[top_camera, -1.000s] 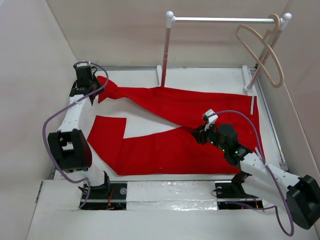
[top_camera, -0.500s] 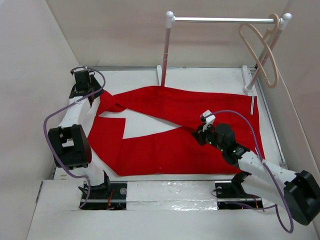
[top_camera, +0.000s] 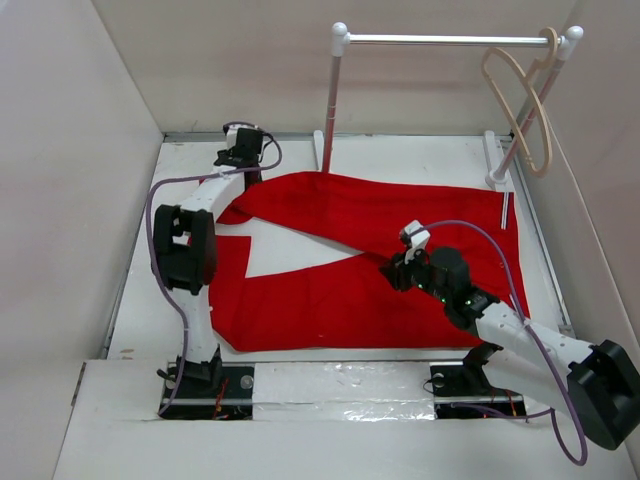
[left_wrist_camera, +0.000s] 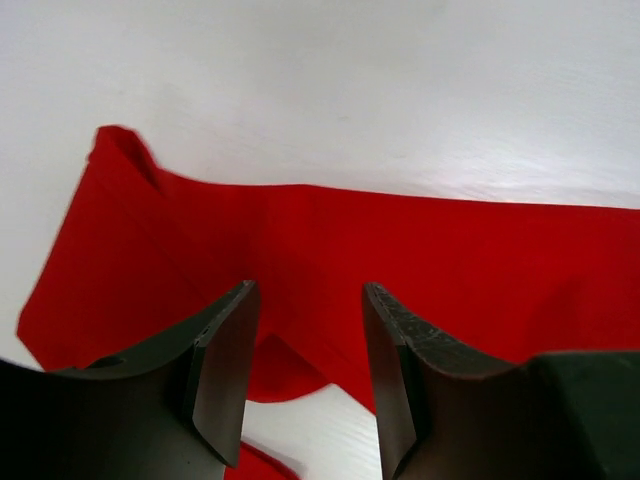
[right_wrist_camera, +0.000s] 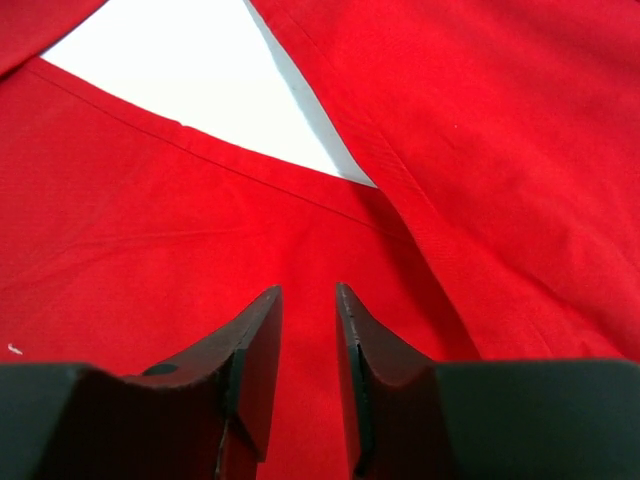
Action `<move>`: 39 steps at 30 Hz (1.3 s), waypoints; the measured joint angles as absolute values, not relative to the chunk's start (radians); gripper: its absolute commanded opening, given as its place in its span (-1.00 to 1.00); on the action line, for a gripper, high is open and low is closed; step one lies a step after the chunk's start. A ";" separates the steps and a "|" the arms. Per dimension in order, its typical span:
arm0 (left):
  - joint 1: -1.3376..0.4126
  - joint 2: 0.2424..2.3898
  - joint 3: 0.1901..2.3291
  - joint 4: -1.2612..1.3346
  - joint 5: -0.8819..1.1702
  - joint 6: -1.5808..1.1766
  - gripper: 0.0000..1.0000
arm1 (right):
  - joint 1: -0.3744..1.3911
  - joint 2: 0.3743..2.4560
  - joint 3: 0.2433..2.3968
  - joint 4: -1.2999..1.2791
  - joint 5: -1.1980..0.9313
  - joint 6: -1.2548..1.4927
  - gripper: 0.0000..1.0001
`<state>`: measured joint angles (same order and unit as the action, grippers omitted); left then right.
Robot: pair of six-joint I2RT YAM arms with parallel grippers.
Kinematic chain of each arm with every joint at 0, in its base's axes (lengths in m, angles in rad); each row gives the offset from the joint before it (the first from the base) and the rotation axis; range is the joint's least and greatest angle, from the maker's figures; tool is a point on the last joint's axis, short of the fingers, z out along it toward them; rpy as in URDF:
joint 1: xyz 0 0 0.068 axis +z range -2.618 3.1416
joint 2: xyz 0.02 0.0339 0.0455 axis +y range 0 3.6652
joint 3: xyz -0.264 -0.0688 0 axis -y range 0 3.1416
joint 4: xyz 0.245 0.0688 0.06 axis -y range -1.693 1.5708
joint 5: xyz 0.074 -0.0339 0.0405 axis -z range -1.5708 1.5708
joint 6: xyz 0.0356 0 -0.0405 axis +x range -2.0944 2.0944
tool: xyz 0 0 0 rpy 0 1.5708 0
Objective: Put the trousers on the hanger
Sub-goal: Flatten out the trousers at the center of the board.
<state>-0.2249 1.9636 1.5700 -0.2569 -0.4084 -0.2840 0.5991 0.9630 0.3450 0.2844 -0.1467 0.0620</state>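
Trousers (top_camera: pixel 400 215) lie spread flat across the table (top_camera: pixel 420 150), waist toward the right side. One leg runs along the back and doubles over at its far left end, while the other runs along the front. The hanger (top_camera: pixel 525 110) hangs from the right end of the rail stand (top_camera: pixel 450 40), well apart from the cloth.

The left gripper (left_wrist_camera: pixel 308 300) hovers over the back leg, beside its folded end, its fingers moderately wide with nothing between them. The right gripper (right_wrist_camera: pixel 308 292) sits low over the crotch where the legs meet, its fingers narrow, and no cloth is visibly pinched.

The fabric looks thin, light and limp. It will likely sag, drape and slide rather than hold a shape, so a pinch at a hem or the thicker waistband seems the surest hold. Gathering both legs together should help them feed over the hanger's bar.
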 measured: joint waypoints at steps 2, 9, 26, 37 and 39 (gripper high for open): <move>-0.218 2.008 1.585 -0.285 -0.474 -0.268 -0.16 | 0.601 0.963 0.345 0.284 -0.146 0.060 -0.29; -0.220 2.080 1.587 -0.353 -0.633 -0.210 -0.29 | 0.604 0.967 0.345 0.286 -0.147 0.059 -0.27; -0.260 2.106 1.586 -0.376 -0.743 -0.180 -0.27 | 0.604 0.978 0.347 0.285 -0.150 0.056 -0.22; -0.265 2.157 1.586 -0.382 -0.852 -0.137 -0.20 | 0.604 0.965 0.347 0.285 -0.159 0.057 -0.08; -0.270 2.173 1.586 -0.383 -0.867 -0.135 -0.29 | 0.604 0.962 0.347 0.285 -0.158 0.057 -0.07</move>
